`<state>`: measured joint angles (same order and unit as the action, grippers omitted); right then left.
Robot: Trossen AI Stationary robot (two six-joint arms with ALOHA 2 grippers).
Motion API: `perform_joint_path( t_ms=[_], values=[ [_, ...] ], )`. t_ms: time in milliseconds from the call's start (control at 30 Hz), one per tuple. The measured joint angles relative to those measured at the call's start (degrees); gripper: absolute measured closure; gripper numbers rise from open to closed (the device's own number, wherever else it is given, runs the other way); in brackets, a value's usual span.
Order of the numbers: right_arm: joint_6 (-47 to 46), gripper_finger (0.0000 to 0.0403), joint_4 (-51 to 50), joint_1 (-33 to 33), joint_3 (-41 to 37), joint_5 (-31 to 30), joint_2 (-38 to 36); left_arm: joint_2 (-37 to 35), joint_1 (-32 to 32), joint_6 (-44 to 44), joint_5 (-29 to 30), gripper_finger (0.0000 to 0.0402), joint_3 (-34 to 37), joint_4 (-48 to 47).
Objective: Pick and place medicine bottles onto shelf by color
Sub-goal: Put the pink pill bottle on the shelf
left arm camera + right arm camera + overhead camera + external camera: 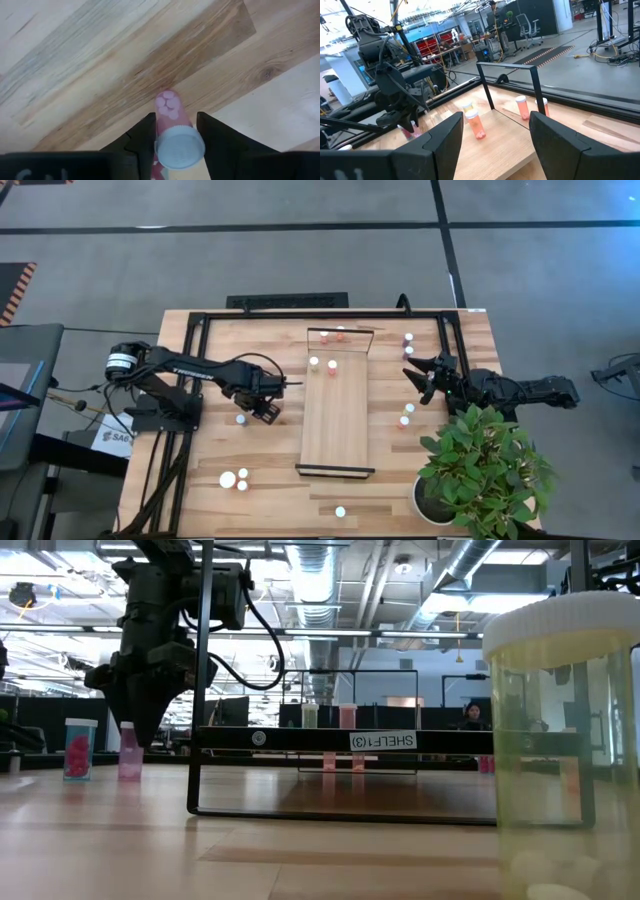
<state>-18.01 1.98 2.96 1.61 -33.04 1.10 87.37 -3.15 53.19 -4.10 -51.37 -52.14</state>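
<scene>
The sorting looks under way but far from done. In the high view two medicine bottles stand on the shelf [336, 420], both in its upper part, and two on the desk behind its far end. The rest stand on the desk [210, 500]: one at left of the shelf [240, 419], three at lower left [234, 479], one at bottom centre [340, 511], and about four right of the shelf [407, 414].

The left hand [175, 142] sits just left of the shelf, its fingers narrowed around a pink bottle [172, 125]. The right hand [495, 130] waits at right, spread wide and holding nothing.
</scene>
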Motion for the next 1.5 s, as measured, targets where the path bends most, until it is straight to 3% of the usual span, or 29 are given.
perform_joint_path(
  t_ms=[167,333,767,933,1200,1500],
  values=[
    [0.0,0.0152,0.0,0.0,0.0,0.0,0.0,0.0,-1.3,0.0,-0.2,0.0306,-0.1,0.0],
    [0.0,0.0152,0.0,0.0,0.0,0.0,0.0,0.0,-2.8,-2.6,-0.1,0.0302,-2.3,-0.2],
    [0.0,0.0152,0.0,0.0,0.0,0.0,0.0,0.2,-8.4,-12.4,1.6,0.03,-16.8,-4.0],
    [0.0,0.0152,0.0,0.0,0.0,0.0,0.0,6.7,-8.1,-14.7,1.5,0.03,-25.4,-10.0],
    [0.0,0.0152,0.1,0.0,0.0,0.0,0.0,21.2,-7.7,-24.9,3.3,0.0301,-45.7,-21.8],
    [0.0,0.0152,0.1,0.0,0.0,0.0,0.0,31.7,-7.7,-30.7,2.1,0.0301,-58.5,-24.3]
  ],
)
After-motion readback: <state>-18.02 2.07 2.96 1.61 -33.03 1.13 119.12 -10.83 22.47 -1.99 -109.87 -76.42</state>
